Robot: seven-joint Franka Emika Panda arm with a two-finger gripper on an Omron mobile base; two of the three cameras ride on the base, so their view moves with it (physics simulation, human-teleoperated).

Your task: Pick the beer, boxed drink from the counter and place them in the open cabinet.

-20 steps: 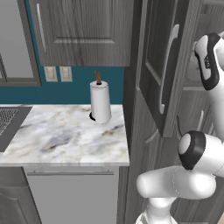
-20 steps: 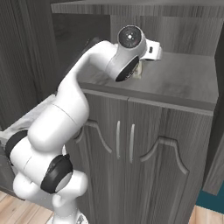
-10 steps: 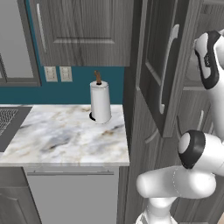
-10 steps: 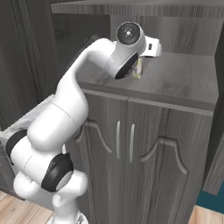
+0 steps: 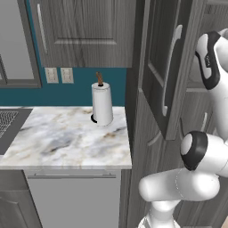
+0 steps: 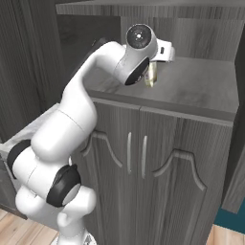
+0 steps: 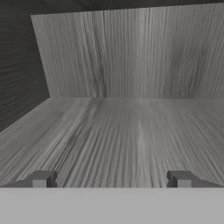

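The open cabinet [image 6: 201, 91] holds my hand, which reaches in over its shelf. A pale yellow carton, the boxed drink [image 6: 150, 76], stands upright on that shelf, partly hidden behind my wrist. In the hand view my gripper [image 7: 111, 179] is open, with its fingertips [image 7: 41, 178] far apart and nothing between them. Ahead of it lie the bare cabinet floor [image 7: 113, 131] and the back wall. The cabinet door [image 5: 156, 67] with its curved silver handle hangs open. The beer is out of view; the counter is in view.
A paper-towel roll [image 5: 102, 104] stands on a marble worktop [image 5: 62, 138] left of the tall unit. Two lower doors [image 6: 139, 158] sit under the shelf. The open door swings out close to my upper arm [image 5: 209, 62].
My wrist has risen slightly over the shelf, so a bit more of the carton shows. The jaws stayed wide apart.
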